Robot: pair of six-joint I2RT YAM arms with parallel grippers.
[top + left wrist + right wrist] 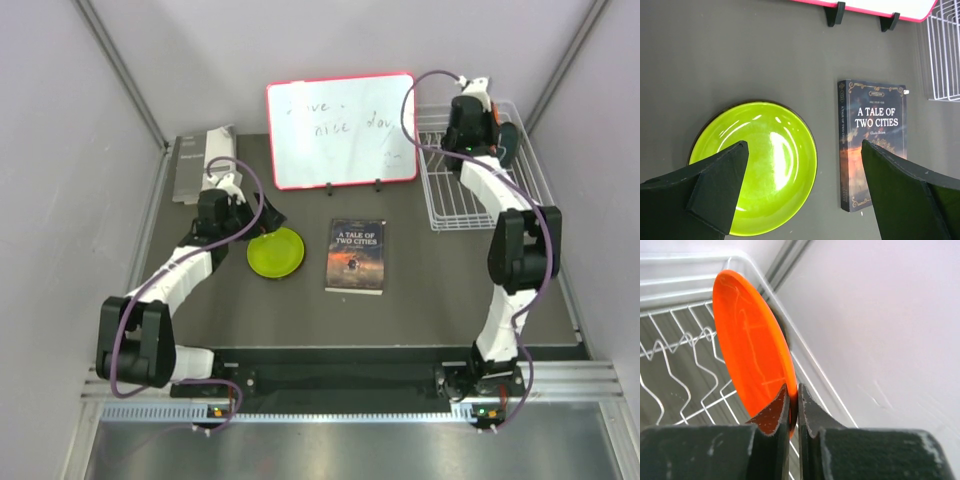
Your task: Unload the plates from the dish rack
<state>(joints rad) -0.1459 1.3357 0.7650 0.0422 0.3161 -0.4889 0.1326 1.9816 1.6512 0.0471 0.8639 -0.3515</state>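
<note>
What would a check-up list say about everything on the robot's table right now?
Surface: dark grey tabletop, flat.
Job's things: lime green plate lies flat on the table; orange plate is held on edge over the white wire dish rack. Other plates: cannot tell.
Clutter: book "A Tale of Two Cities" lying flat; red-framed whiteboard standing at the back; grey booklet at back left.
Grippers: left gripper over the lime green plate, jaws open; right gripper with jaws shut on the orange plate's rim.
Cables: purple cables loop along both arms.
Surroundings: pale walls on three sides.
</note>
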